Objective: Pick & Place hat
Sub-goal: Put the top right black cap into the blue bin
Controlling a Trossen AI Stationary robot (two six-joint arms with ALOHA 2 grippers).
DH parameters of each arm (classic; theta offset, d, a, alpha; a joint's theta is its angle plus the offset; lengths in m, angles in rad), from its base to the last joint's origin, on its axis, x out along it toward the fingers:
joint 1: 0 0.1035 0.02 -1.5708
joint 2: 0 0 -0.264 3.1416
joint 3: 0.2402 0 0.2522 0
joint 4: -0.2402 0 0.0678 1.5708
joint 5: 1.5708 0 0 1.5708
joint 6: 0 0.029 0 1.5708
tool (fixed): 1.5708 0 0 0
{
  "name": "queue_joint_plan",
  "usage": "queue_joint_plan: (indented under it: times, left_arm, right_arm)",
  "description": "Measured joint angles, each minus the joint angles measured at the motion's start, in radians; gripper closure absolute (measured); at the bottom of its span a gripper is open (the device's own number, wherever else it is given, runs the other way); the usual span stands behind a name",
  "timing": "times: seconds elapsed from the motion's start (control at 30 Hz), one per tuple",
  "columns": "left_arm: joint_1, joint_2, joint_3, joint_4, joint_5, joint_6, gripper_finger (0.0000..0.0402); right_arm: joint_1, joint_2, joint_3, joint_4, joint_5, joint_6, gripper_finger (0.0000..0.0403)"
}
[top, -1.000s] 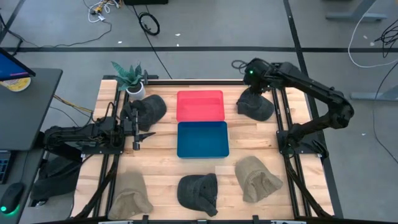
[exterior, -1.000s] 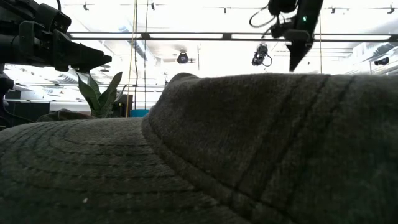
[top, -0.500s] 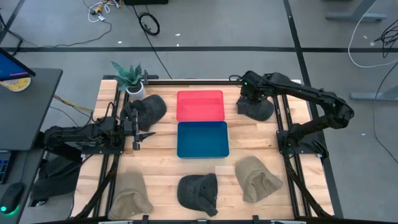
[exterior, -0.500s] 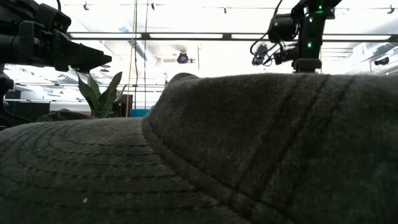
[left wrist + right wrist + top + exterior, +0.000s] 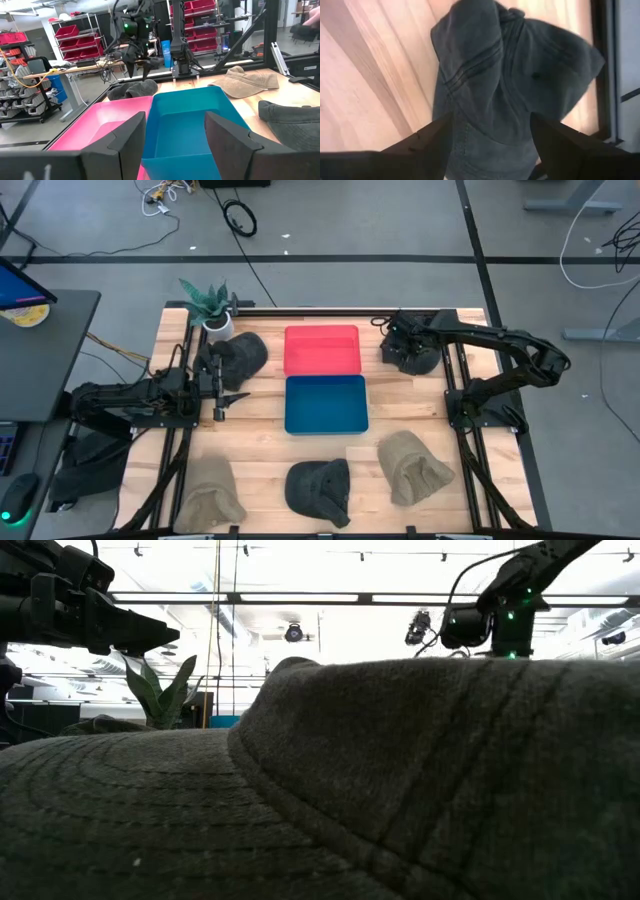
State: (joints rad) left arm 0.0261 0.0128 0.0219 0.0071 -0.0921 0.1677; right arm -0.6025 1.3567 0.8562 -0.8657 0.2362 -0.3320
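A dark grey hat (image 5: 420, 360) lies on the table's far right part, and it fills the right wrist view (image 5: 520, 75). My right gripper (image 5: 403, 345) points steeply down over it. Its fingers are open, one on either side of the hat's near part (image 5: 491, 120). In the low view a nearer hat hides those fingers. My left gripper (image 5: 222, 385) waits at the table's left, level and open (image 5: 175, 125), with nothing between its fingers. It faces the blue tray (image 5: 190, 120). My right gripper's open fingers (image 5: 437, 142) come down from above on either side of the dark hat's lower part (image 5: 485, 145). I cannot tell whether they touch it. The hat lies crumpled on the table.
A red tray (image 5: 322, 350) and a blue tray (image 5: 326, 403) sit mid-table. More hats lie around them: dark ones at the far left (image 5: 240, 355) and near middle (image 5: 318, 488), tan ones at the near left (image 5: 208, 492) and near right (image 5: 412, 467). A potted plant (image 5: 208, 305) stands at the far left.
My right gripper has come down from well above the table onto the dark hat at the far right. It has tipped and rolled a little on the way. The hat has not moved.
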Motion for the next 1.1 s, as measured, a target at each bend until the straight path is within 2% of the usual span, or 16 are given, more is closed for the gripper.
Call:
queue_joint_plan:
  times: [0.33,0.47,0.57,0.73,0.77,0.9,1.1]
  left_arm:
    - [0.0,0.0,0.0,0.0,0.0,0.0,0.0195]
    - [0.0,0.0,0.0,0.0,0.0,0.0,0.0195]
    - [0.0,0.0,0.0,0.0,0.0,0.0,0.0195]
    - [0.0,0.0,0.0,0.0,0.0,0.0,0.0195]
    - [0.0,0.0,0.0,0.0,0.0,0.0,0.0195]
    - [0.0,0.0,0.0,0.0,0.0,0.0,0.0195]
    - [0.0,0.0,0.0,0.0,0.0,0.0,0.0195]
  right_arm:
    - [-0.034,0.0,-0.114,0.131,0.01,-0.018,0.0173]
    - [-0.034,0.0,-0.138,0.169,0.01,-0.022,0.0198]
    - [-0.034,0.0,-0.147,0.177,0.01,-0.028,0.0243]
    - [-0.034,0.0,-0.148,0.17,0.01,-0.035,0.0374]
    - [-0.034,0.0,-0.148,0.169,0.01,-0.032,0.0387]
    - [-0.028,0.0,-0.126,0.123,0.014,-0.016,0.0392]
    - [0.051,0.0,-0.015,0.006,0.105,0.004,0.0399]
